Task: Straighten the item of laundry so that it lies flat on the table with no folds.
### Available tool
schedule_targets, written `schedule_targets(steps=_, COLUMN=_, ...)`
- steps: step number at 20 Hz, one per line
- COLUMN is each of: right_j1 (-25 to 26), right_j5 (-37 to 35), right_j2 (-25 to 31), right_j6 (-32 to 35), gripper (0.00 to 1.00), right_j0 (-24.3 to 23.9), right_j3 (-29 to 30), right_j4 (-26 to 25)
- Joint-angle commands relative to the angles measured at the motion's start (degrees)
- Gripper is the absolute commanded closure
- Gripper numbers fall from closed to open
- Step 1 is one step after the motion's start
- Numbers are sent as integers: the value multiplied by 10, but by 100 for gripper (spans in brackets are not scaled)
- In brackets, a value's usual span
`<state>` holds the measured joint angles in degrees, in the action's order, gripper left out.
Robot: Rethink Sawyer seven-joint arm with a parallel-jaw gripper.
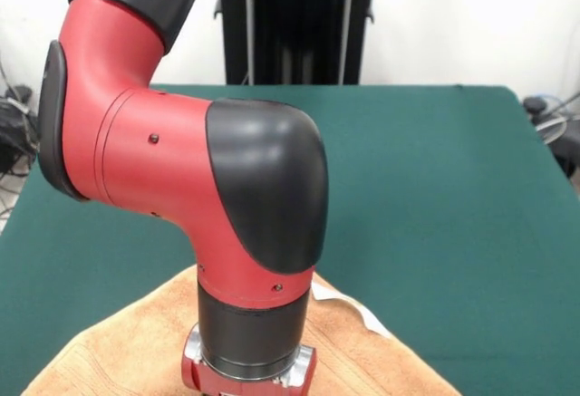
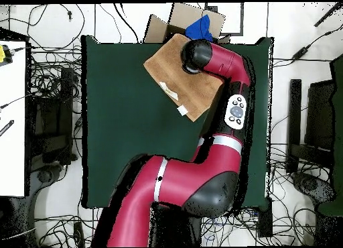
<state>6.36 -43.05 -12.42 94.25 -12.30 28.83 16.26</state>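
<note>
The item of laundry is an orange-tan towel lying at the near edge of the table, under the arm's wrist. A white tag shows at its right edge. In the overhead view the towel lies spread out and turned diagonally at the top edge of the green table, with two white tags on its lower left edge. The arm's last link covers its upper right part. The wrist points straight down onto the towel. The gripper itself is cut off in the front view and hidden under the arm from above.
A cardboard box with a blue object sits just beyond the table's top edge in the overhead view. Cables cover the floor all around. A white bench stands at the left. The arm's elbow bulks over the table's lower right part.
</note>
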Motion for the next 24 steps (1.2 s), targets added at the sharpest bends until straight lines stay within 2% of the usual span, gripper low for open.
schedule_targets(steps=1, right_j1=14, right_j5=46, right_j2=37, right_j6=119, gripper=0, right_j0=19, right_j3=162, right_j4=-24)
schedule_targets(steps=13, right_j1=-4, right_j5=78, right_j2=16, right_j6=177, gripper=0, right_j0=43, right_j3=199, right_j4=-8)
schedule_targets(steps=24, right_j1=-13, right_j5=88, right_j2=17, right_j6=189, gripper=0, right_j0=48, right_j3=221, right_j4=11)
